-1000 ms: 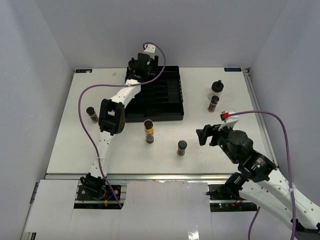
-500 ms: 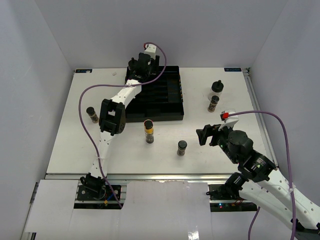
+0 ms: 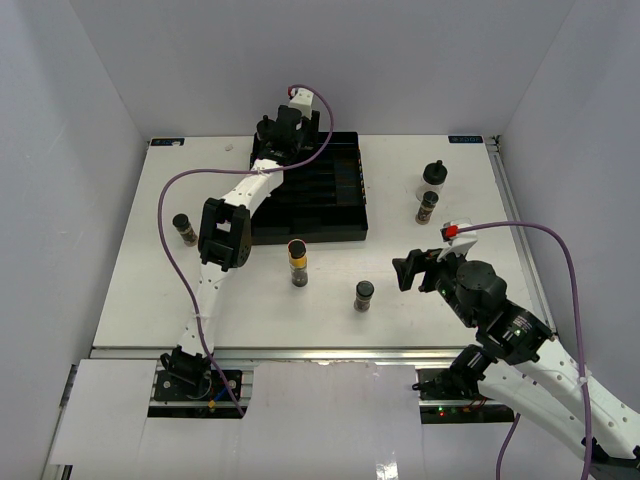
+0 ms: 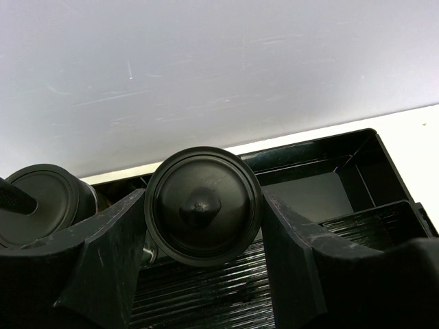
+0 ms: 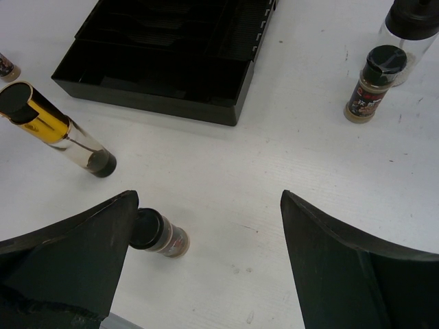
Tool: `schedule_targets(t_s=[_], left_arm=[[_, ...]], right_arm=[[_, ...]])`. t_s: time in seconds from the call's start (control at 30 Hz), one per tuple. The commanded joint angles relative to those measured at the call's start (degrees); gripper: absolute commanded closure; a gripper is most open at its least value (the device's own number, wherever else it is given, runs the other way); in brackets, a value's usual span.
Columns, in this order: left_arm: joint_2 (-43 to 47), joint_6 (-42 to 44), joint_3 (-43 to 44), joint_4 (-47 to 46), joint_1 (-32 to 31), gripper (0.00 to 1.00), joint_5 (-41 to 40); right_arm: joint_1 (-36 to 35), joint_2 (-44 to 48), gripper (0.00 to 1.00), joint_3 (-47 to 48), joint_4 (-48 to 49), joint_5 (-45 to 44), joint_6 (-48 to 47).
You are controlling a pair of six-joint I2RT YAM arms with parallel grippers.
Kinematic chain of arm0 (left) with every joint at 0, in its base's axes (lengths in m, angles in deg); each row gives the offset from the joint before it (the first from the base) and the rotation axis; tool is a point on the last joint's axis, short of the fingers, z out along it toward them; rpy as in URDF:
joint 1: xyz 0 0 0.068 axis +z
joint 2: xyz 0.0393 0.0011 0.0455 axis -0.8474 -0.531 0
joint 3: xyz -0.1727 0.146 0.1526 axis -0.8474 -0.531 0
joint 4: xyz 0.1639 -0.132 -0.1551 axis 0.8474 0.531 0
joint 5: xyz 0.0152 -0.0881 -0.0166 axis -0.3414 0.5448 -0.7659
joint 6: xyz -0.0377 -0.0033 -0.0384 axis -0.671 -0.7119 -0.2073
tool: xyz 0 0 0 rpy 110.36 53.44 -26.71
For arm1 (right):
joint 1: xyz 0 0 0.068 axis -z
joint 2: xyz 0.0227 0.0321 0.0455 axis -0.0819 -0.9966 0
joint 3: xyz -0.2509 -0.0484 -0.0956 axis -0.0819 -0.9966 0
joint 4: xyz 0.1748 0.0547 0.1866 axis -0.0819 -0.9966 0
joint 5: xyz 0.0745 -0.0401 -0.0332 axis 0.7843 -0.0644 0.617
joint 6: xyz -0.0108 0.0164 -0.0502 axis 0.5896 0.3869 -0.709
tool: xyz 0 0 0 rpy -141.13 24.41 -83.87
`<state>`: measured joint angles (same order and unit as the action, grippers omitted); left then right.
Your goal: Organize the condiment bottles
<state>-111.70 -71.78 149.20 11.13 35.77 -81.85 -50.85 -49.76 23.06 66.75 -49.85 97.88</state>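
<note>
Black knobbed cap (image 4: 204,205) tight between left jaws, wrist view only; right jaws wide.

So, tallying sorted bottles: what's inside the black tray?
Far-left in the black tray: a knob-capped bottle in the left gripper, a second black-capped bottle beside it. Caps hide their bodies; the left arm covers some slots.

Both arms use the same build: white link shells with black joint housings. Left arm (image 3: 222,232) and right arm (image 3: 505,335) each trail a purple cable (image 3: 515,224) above the table (image 3: 140,290). Each cable ends in a small white block at the wrist, and the right one has a red cap. Fingers (image 5: 62,260) are matte black, broad and wedge-shaped. Bases are black, at the table's near edge.
</note>
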Motion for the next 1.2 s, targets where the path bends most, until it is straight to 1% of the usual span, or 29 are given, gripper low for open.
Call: schedule_targets(t_s=[0.0,0.3,0.6,0.7,0.77,0.87,0.93,1.07,1.17], left_arm=[[1.18,0.37,1.90,-5.43,-0.26,0.43,0.23],[1.28,0.57,0.87,-6.28,-0.26,0.36,0.22],[1.12,0.64,0.28,-6.75,-0.26,0.31,0.09],[1.27,0.87,-0.53,-7.39,-0.26,0.21,-0.24],[1.62,0.79,-1.12,-7.84,-0.34,0.17,-0.24],[2.03,0.84,-1.33,-7.95,-0.35,0.15,-0.13],[2.40,0.69,-1.27,-7.59,-0.41,0.12,-0.31],[7.24,0.14,-3.22,-7.19,-1.52,0.08,-1.20],[12.71,1.83,-4.56,-4.56,-2.71,0.05,-3.70]], right_arm=[[-0.17,0.78,0.09,0.21,2.84,-1.32,-0.28],[-0.10,1.85,0.09,0.27,2.55,-1.50,-0.20],[-0.15,1.97,0.09,0.27,2.66,-1.35,-0.20],[-0.08,1.90,0.10,0.27,2.60,-1.46,-0.20],[-0.08,1.98,0.10,0.35,2.33,-2.09,-0.03],[-0.17,1.95,0.10,0.27,2.20,-2.26,0.21],[-0.17,1.98,0.10,0.14,2.13,-2.29,0.24],[-0.17,1.79,0.10,0.38,1.96,-2.41,0.15],[-0.17,0.98,0.10,1.49,1.98,-2.40,-0.21]])
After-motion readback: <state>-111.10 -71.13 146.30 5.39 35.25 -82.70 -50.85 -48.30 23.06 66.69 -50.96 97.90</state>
